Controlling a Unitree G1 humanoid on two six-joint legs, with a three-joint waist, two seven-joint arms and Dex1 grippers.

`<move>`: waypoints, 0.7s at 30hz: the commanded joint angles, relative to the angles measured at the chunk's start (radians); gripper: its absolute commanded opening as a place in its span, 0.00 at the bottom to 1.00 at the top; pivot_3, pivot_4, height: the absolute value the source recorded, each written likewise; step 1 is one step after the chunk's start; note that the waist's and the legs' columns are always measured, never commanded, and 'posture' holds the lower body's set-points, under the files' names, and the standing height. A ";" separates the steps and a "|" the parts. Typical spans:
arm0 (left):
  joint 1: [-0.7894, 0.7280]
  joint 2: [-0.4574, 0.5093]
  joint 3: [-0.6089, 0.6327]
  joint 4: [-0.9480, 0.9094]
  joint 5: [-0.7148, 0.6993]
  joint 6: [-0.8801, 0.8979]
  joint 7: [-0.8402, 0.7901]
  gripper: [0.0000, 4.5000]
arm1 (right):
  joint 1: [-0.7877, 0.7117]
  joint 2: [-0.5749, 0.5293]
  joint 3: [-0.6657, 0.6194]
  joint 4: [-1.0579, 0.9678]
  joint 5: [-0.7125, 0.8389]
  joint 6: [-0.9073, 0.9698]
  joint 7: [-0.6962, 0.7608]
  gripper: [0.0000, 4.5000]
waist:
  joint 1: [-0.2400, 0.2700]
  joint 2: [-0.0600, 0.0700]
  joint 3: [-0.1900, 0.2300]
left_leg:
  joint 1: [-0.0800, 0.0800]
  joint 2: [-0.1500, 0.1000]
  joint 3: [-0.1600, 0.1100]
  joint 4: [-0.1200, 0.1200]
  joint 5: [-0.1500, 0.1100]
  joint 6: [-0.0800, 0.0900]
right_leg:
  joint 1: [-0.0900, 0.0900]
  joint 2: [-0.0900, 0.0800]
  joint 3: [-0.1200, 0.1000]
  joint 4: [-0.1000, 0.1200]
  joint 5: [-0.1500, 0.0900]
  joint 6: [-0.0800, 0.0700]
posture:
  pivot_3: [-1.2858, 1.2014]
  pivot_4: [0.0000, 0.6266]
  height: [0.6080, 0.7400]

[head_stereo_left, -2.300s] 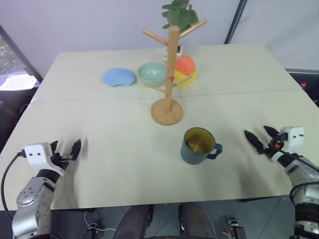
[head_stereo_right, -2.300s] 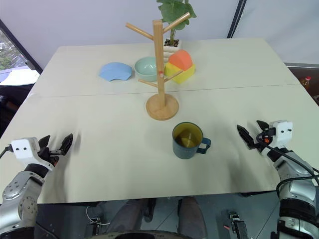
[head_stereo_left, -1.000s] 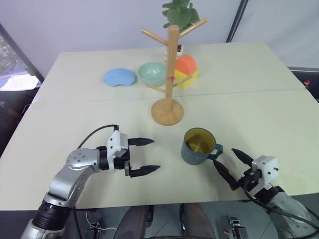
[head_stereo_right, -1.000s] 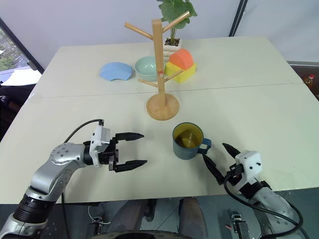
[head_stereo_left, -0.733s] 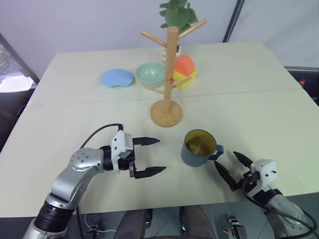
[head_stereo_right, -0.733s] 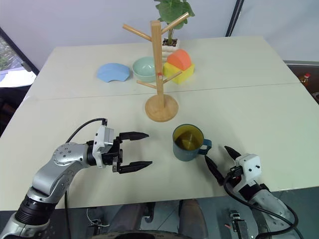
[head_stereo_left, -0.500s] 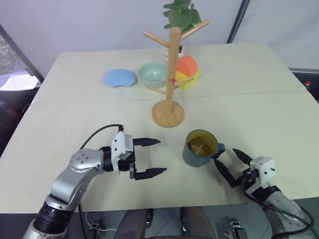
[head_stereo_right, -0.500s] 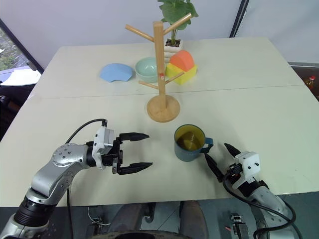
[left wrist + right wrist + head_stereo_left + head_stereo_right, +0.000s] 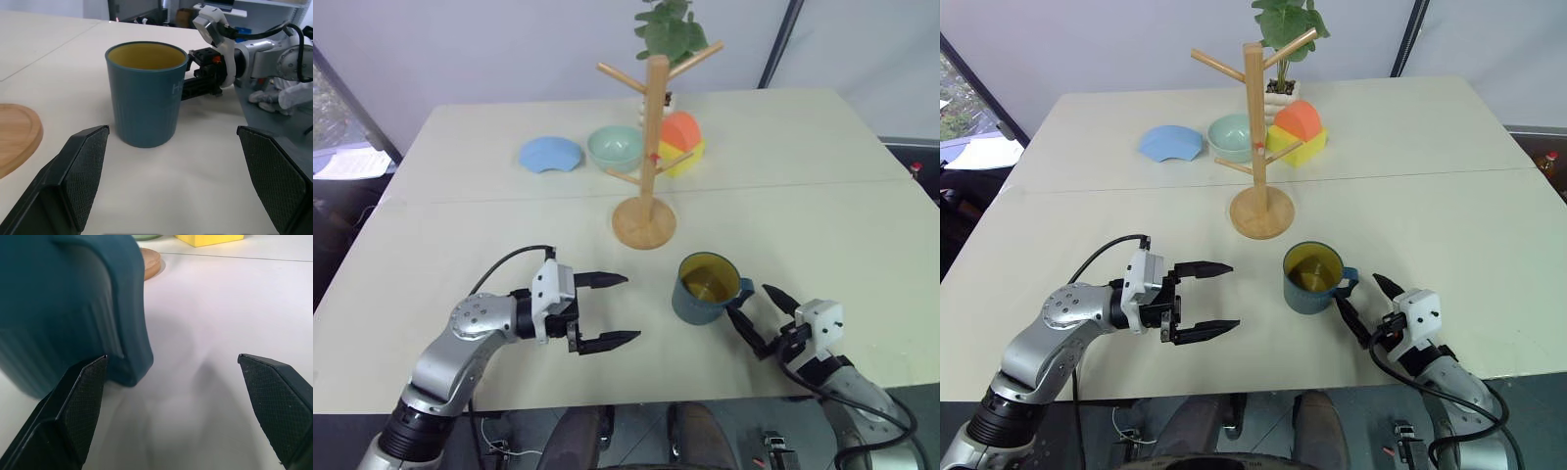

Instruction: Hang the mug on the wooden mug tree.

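Mug stands upright on the table, near the front edge, at about 5 o'clock from the wooden mug tree, handle pointing to 3 o'clock. Right gripper sits just beside the handle, jaws spread wide, one finger close under the handle, contact unclear. Left gripper hovers at the mug's 9 o'clock, jaws spread, empty, apart from it. Pale green bowl and blue plate lie behind the tree.

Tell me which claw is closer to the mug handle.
The right claw: its open fingers flank the mug at the handle side. The left claw hangs open, well clear on the opposite side.
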 commanded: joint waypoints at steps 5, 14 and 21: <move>0.014 0.007 0.016 -0.042 -0.006 -0.015 0.014 1.00 | -0.040 -0.002 0.018 -0.023 0.014 0.025 -0.001 0.87 | 0.000 0.000 0.000 | 0.000 -0.001 0.000 0.001 0.000 0.000 | 0.000 0.000 0.000 -0.001 0.000 0.001 | 0.52 0.24 1.00; 0.023 0.011 0.023 -0.040 -0.003 -0.026 0.018 1.00 | -0.054 -0.009 0.024 -0.007 0.029 0.022 0.033 0.00 | 0.000 -0.001 0.000 | 0.001 -0.001 0.000 0.002 0.000 0.000 | 0.002 0.000 0.000 -0.001 0.000 0.001 | 0.52 0.24 1.00; 0.031 0.014 0.038 -0.018 0.004 -0.045 0.025 1.00 | -0.110 -0.119 0.063 -0.132 -0.028 0.079 0.061 0.00 | -0.003 0.000 0.000 | 0.000 0.000 0.000 0.002 0.000 0.000 | 0.002 0.000 0.000 0.000 0.000 0.001 | 0.52 0.24 1.00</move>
